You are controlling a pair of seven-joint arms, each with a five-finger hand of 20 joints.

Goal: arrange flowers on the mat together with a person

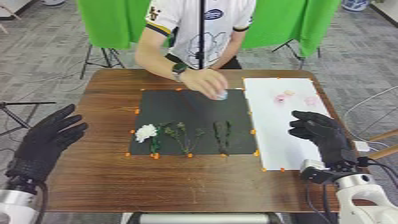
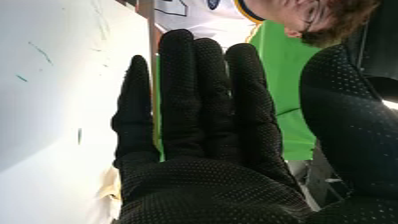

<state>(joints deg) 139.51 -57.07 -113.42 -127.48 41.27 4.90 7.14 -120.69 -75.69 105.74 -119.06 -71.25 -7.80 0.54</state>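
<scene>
Two hands of mine are open: my left hand (image 1: 55, 135) by the left edge of the table (image 1: 93, 185), my right hand (image 1: 315, 129) over the white sheet (image 1: 274, 145). On the dark mat (image 1: 164, 107), the white flower (image 1: 146, 132) lies left of the leafy stems (image 1: 182, 135). A person's hand (image 1: 204, 82), above the mat's far side, holds something small and pale.

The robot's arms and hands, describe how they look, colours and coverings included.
The left hand and right hand are both covered in black fabric gloves; close up in the right wrist view, the fabric shows a fine dotted texture. The left arm and right arm are white, with rounded casings and dark cables by the wrists.
</scene>
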